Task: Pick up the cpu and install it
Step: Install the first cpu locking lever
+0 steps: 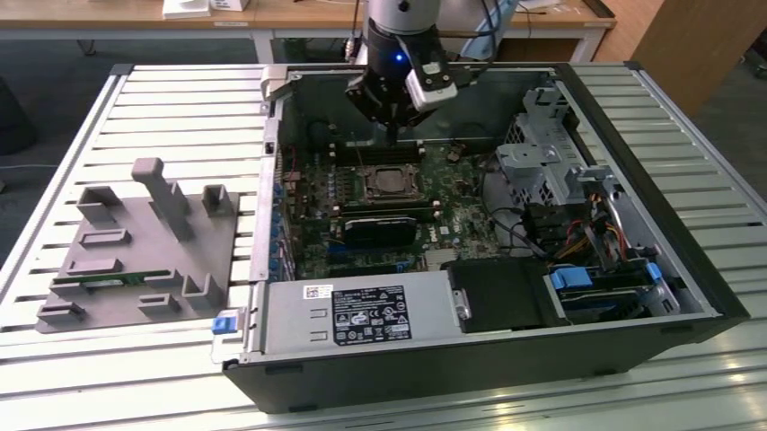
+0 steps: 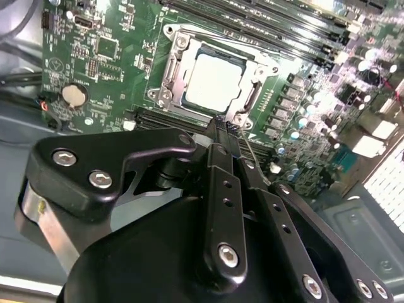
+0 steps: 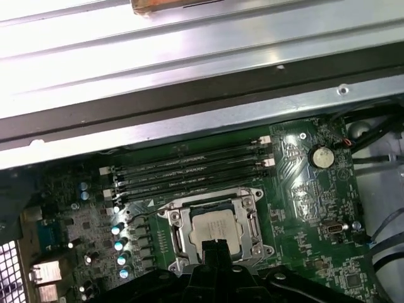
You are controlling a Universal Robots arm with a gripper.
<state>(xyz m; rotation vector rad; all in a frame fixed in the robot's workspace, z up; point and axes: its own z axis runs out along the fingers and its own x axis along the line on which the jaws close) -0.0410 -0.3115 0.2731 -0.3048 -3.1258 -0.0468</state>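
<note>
Presently the arm hangs over the open case [image 1: 707, 296], with the gripper [image 1: 392, 136] pointing down into it above the board [image 1: 462, 215]. The jaws are drawn together, tips meeting, with nothing held between them; the second wrist view shows this most plainly.

Findings on the cpu [image 1: 386, 183]:
- It lies flat in the socket [image 1: 363, 186] near the middle of the board, silver top up.
- In both wrist views the cpu [image 2: 214, 82] [image 3: 213, 227] sits square within the metal frame [image 2: 169, 76], which surrounds it on all sides.
- Whether the frame is latched down cannot be told.
- The gripper is apart from the cpu. In the exterior view its tips stand over the far edge of the socket, toward the memory slots [image 3: 189, 172].

Other items noted:
- Four dark slots run side by side along one edge of the socket.
- A coin cell [image 3: 320, 156] sits on the board, well apart from the socket.
- A grey tray [image 1: 84, 314] rests on the slatted table [image 1: 180, 108] at the exterior view's left, beside the case.
- A green memory stick [image 1: 114, 280] lies in the tray
</note>
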